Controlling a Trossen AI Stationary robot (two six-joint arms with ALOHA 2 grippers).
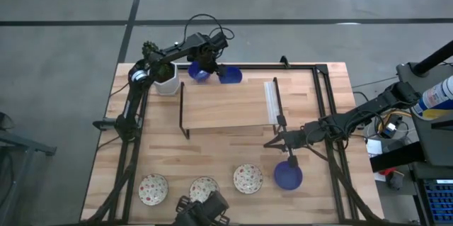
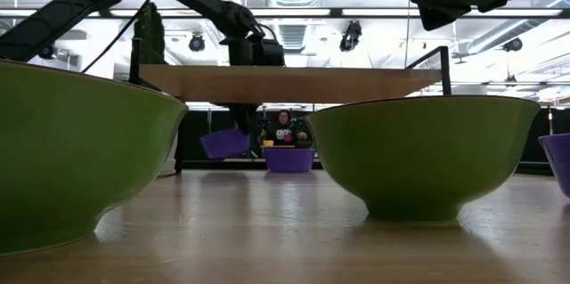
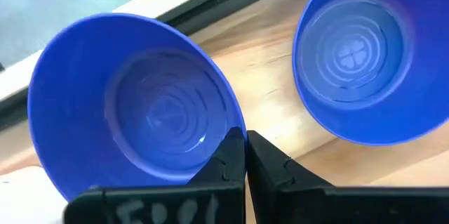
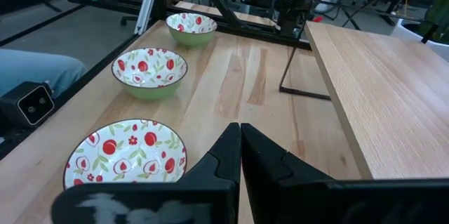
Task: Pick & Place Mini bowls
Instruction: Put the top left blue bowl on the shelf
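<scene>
My left gripper (image 3: 245, 155) is at the table's far left (image 1: 202, 61), pointing down, shut on a blue mini bowl (image 3: 137, 104). A second blue bowl (image 3: 365, 52) sits on its base on the table just beside it (image 1: 231, 76). A third blue bowl (image 1: 288, 176) and three cream bowls with red and green patterns (image 1: 153, 188) (image 1: 204, 188) (image 1: 248, 178) stand along the near edge. My right gripper (image 4: 240, 147) hovers shut over the table near the third blue bowl (image 1: 271, 143), holding nothing. My left gripper holds the blue bowl by its rim (image 3: 223, 134), at the side nearest the fingers, coming from above. The fingers themselves hide how the wall lies between them. The bowl hangs tilted below the gripper, lifted clear of the table (image 2: 224, 143).
A raised wooden shelf (image 1: 226, 104) on thin black legs fills the table's middle. A white pot with a cactus (image 1: 166, 81) stands just left of the held bowl. A black frame (image 1: 322, 113) runs along the table's sides. A person (image 2: 283, 128) sits far behind.
</scene>
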